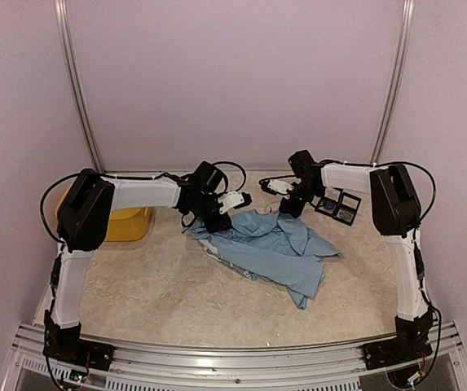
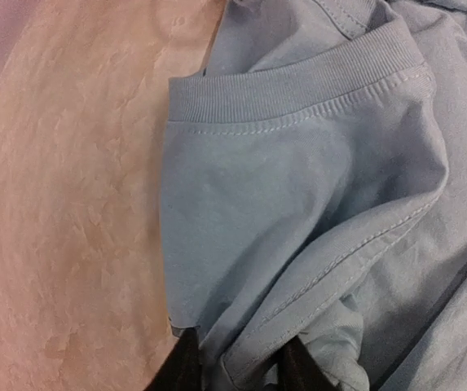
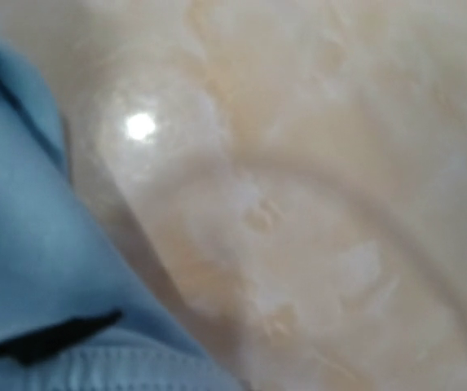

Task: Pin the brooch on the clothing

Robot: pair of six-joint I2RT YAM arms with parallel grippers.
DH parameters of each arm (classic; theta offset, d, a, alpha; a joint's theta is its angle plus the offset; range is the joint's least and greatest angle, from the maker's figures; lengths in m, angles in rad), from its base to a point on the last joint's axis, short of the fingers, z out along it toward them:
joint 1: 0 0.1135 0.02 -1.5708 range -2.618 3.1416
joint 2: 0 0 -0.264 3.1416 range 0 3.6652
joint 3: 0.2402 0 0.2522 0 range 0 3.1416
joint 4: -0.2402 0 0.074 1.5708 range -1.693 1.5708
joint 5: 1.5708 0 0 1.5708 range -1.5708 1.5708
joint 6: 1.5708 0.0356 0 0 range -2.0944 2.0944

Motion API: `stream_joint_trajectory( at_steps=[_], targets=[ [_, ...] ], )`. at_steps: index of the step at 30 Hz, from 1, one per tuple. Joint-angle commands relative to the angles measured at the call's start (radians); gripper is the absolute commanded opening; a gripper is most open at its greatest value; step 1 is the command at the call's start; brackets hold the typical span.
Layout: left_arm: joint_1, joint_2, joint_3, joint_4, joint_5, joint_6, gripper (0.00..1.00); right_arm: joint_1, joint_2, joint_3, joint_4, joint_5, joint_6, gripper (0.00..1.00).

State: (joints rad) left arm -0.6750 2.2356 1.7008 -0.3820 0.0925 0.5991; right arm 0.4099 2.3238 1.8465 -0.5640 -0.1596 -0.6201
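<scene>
The clothing, a light blue T-shirt, lies crumpled on the middle of the table with part of its print showing along the front left edge. My left gripper is down at its far left edge. In the left wrist view the ribbed collar is at the top, and the left gripper has its dark fingers apart on either side of a stitched fold of the shirt. My right gripper is at the shirt's far right edge, shut. Its own view is blurred, with blue cloth over where the fingers sit. I cannot make out the brooch.
Two small black open boxes sit at the back right, just beyond the right gripper. A yellow bin stands at the back left under the left arm. The table has a cream textured cover, and pale walls close in the back and sides.
</scene>
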Motion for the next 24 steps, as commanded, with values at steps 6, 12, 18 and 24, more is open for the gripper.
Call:
stream_joint_trajectory(
  at_steps=[6, 12, 18, 24],
  targets=[
    [0.054, -0.14, -0.011, 0.137, -0.084, -0.188, 0.0, -0.022, -0.091, 0.162, -0.059, -0.036, 0.123, 0.0],
    [0.14, -0.341, 0.026, 0.188, -0.112, -0.344, 0.0, -0.025, -0.271, 0.301, -0.037, -0.006, 0.259, 0.0],
    [0.148, -0.618, 0.002, 0.17, -0.018, -0.378, 0.0, -0.023, -0.582, 0.23, 0.052, -0.117, 0.357, 0.0],
    [0.095, -0.949, -0.14, 0.265, 0.132, -0.378, 0.0, 0.001, -0.878, 0.056, 0.103, -0.567, 0.296, 0.0]
  ],
)
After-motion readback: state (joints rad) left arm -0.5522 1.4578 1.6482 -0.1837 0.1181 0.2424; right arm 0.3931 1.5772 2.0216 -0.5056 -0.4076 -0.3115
